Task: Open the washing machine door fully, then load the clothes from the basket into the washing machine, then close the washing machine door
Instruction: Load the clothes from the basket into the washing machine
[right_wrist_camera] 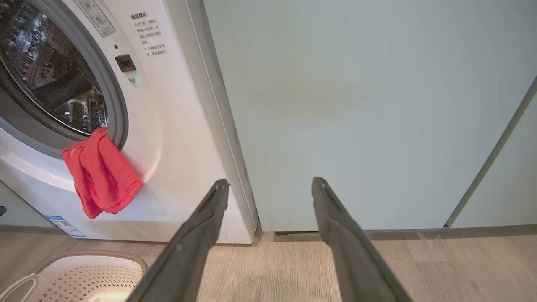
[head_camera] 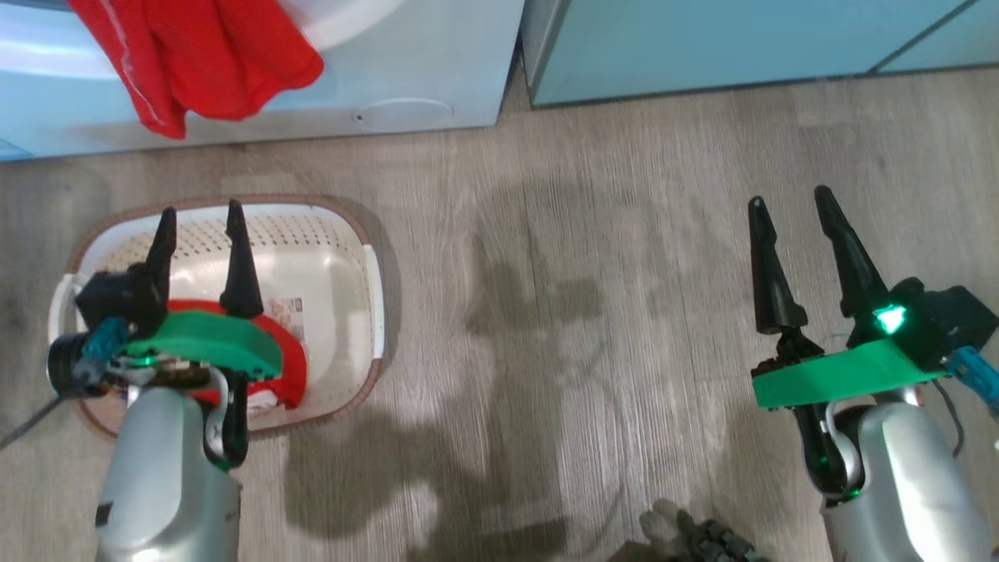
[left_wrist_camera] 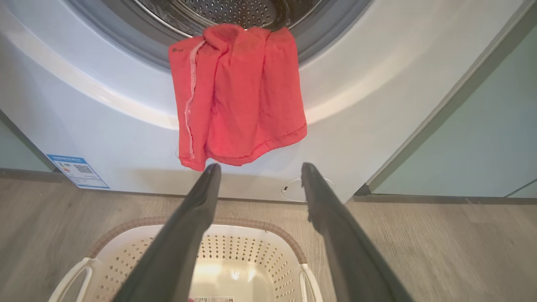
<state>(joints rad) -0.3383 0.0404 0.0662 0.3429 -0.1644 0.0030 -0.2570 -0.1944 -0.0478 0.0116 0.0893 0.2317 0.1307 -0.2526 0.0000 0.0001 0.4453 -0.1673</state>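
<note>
One red piece of the clothes [left_wrist_camera: 239, 96] hangs over the lower lip of the drum opening [left_wrist_camera: 235, 10] of the washing machine [left_wrist_camera: 377, 105], most of it outside. The left claw [head_camera: 200, 209] is open and empty above the basket [head_camera: 343, 234], its fingers pointing toward the lower edge of the cloth without touching it. More red fabric [head_camera: 293, 367] lies in the basket under this claw. The right claw [head_camera: 789, 197] is open too, well apart, over the floor [head_camera: 546, 312].

Grey wood-plank floor [head_camera: 585, 312] in front of me. Basket [head_camera: 312, 234] sits on it, just before washer [head_camera: 437, 70]. Teal cabinet [head_camera: 702, 47] stands on it, beside washer, on my right.
</note>
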